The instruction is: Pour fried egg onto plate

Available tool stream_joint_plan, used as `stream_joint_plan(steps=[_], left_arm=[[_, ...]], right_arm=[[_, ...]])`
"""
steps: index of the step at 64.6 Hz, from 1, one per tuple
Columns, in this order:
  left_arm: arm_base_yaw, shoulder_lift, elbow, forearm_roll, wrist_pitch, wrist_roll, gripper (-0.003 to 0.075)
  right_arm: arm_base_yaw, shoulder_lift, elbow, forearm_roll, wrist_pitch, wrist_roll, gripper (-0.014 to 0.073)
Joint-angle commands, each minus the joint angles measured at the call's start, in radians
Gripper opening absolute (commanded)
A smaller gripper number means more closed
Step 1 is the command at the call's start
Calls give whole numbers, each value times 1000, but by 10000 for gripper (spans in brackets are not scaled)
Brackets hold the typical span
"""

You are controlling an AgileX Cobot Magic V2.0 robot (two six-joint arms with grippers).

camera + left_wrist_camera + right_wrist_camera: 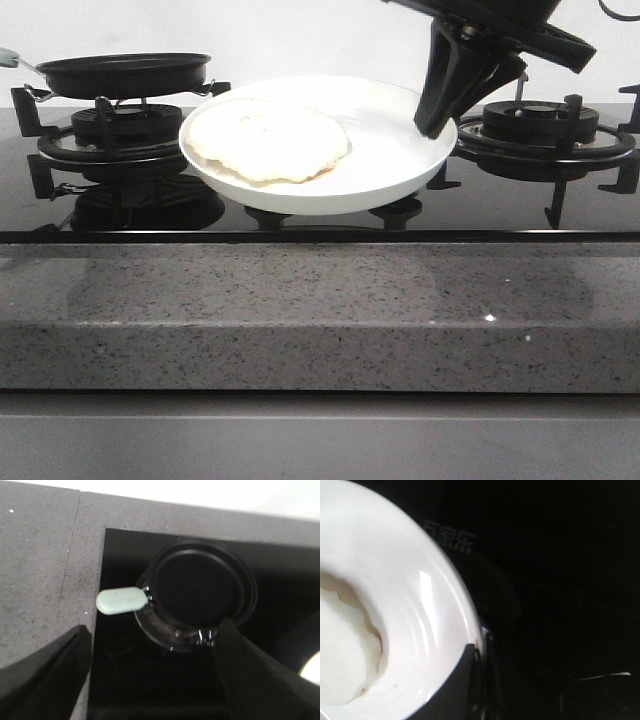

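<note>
The white plate [392, 145] hangs tilted over the middle of the black hob, its right rim pinched by my right gripper [436, 122]. The pale fried egg [268, 140] lies flat on the plate's left half. In the right wrist view the plate [420, 585] fills the left side with the egg [340, 655] on it, and my right gripper [471, 652] is shut over the rim. The black frying pan [125, 72] sits empty on the left burner. My left gripper [155, 680] is open and empty above the pan [200, 587], near its pale green handle [121, 601].
The left burner grate [110, 135] holds the pan. The right burner [540, 125] stands bare behind my right arm. A grey speckled stone counter [320, 320] runs along the front edge and also borders the hob in the left wrist view [40, 570].
</note>
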Motion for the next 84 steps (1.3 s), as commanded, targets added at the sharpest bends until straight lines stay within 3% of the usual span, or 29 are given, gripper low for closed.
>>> stream_joint_plan(steps=[1,13,25,38,66,84], left_arm=[[-129,-79,24,185,-59,-113,502],[-349,-217,205,495,-56,-335,502],[-446,-368,403,515,-102,-435,502],[-455,-456,516,522,-138,-445,503],[-455,-459,523,506,-86,-445,502],[-455,-459,523,506,-86,-445,502]], right_arm=[[-3,-38,-23,13,-37,-9,-68],[-3,-38,-23,13,-37,-9,-68],[-3,-38,-23,13,-37,-9,-68],[-3,-38,-23,13,-37,-9,-68],[-3,-39,-31,31,-107,-9,-68],[-21,-18,-202,31,-126,48,-68]])
